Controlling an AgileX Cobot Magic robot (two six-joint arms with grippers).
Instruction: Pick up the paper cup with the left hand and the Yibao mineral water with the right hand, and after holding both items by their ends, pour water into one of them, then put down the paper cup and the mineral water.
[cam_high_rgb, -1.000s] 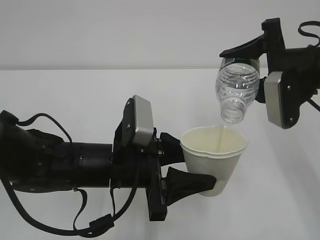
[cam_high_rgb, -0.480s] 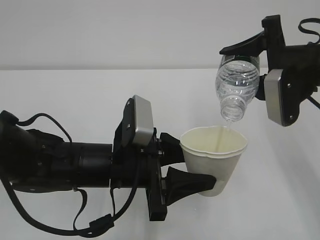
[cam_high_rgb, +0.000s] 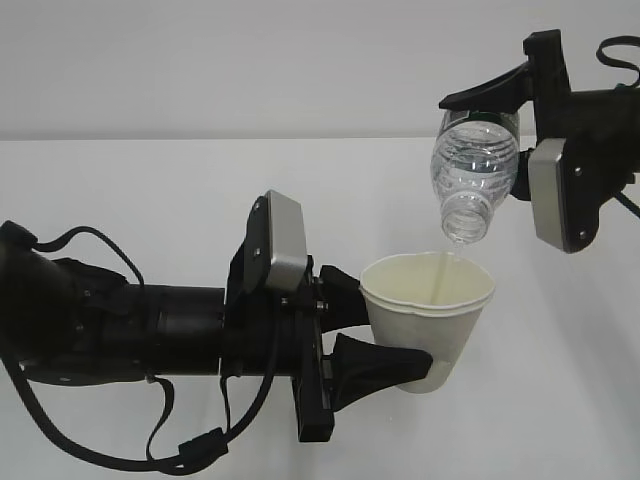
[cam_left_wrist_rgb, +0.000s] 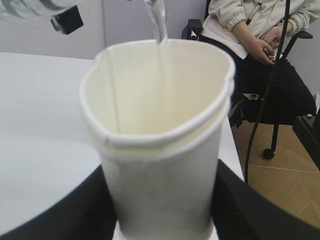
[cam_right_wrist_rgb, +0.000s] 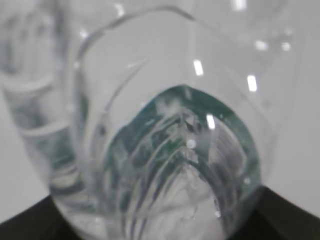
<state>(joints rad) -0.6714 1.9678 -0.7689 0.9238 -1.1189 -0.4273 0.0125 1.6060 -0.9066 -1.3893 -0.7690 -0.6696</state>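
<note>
A white table is backed by a pale wall. The left hand is closed on the paper cup, held clear of the surface; its fingers are partly hidden. Above, the right hand clamps the inverted Yibao mineral water, base hidden, a thin stream falling cupward.

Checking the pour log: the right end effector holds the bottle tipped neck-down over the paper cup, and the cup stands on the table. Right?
Not quite. The paper cup is off the table, gripped by the left end effector, as the exterior view shows. The rest holds: the right end effector tips the bottle neck-down over it.
</note>
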